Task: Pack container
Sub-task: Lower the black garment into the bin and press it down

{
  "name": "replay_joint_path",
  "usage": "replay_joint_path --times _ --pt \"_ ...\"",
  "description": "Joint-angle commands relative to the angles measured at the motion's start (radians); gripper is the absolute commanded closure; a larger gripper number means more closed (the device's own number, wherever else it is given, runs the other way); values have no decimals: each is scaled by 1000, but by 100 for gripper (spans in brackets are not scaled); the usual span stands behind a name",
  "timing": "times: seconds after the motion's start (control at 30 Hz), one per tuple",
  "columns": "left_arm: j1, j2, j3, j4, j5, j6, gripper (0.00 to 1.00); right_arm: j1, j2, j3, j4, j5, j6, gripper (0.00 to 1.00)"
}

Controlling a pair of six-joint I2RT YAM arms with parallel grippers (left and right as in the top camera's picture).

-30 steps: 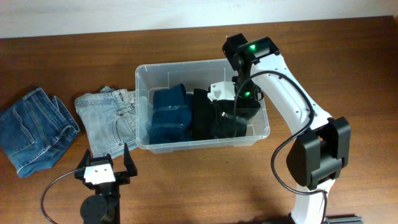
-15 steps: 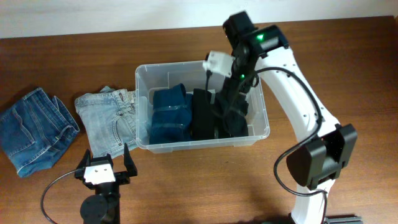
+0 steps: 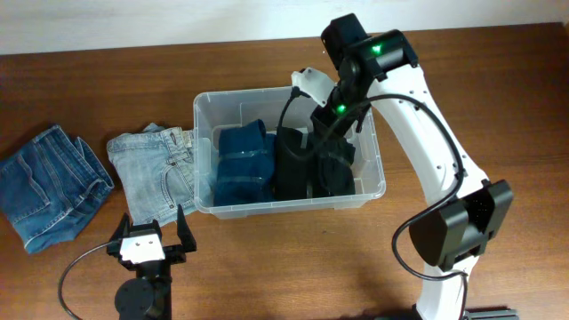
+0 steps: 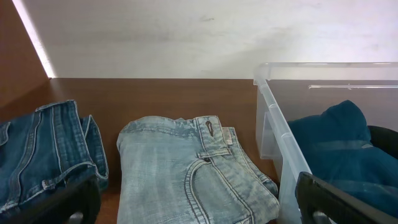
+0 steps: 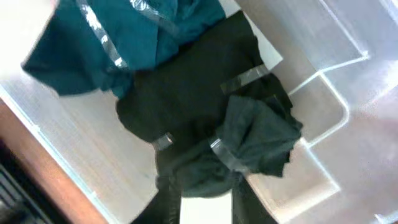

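- Plastic, clear and see-through, makes up the container (image 3: 267,207) — it sits near the middle of the brown wooden desk (image 3: 498,80), with its long sides running left to right in the overhead view.
- Inside it, a folded dark teal garment (image 3: 242,164) fills the left part and a black garment (image 3: 298,169) lies just beside it toward the right. The two touch along their sides.
- Seen from the right wrist, pale glossy strips cross both fabrics, and the black garment (image 5: 205,118) is bunched up at one end.
- The right arm (image 3: 427,124) reaches over the container's far right corner, with green lights lit on its upper links.
- The right jaws hang above the black garment. The blurred wrist view shows them apart, with pale plastic in the gap and no cloth gripped.
- The left arm (image 3: 142,298) sits at the desk's near edge, well apart from the container's front wall.
- The left jaws are spread wide with nothing between them — one dark finger (image 4: 339,202) shows at each lower corner of the wrist view.
- Folded light-blue jeans (image 3: 156,169) lie flat just beside the container's left wall. I cannot tell whether they touch it.
- A darker blue pair of jeans (image 3: 49,182) lies further left, near the light pair.
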Motion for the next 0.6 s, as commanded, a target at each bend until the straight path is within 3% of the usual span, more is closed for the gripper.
replay_joint_path --times 0.0,0.13,0.3,0.57 --pt "5 -5 -10 3 3 15 1 10 19 2 5 -34 145 86" --pt "5 -5 -10 3 3 15 1 9 30 -5 23 -22 225 95" --pt "5 -5 -10 3 3 15 1 3 30 -37 37 140 428 95" --pt "5 -5 -10 3 3 15 1 -24 30 -173 101 153 541 93"
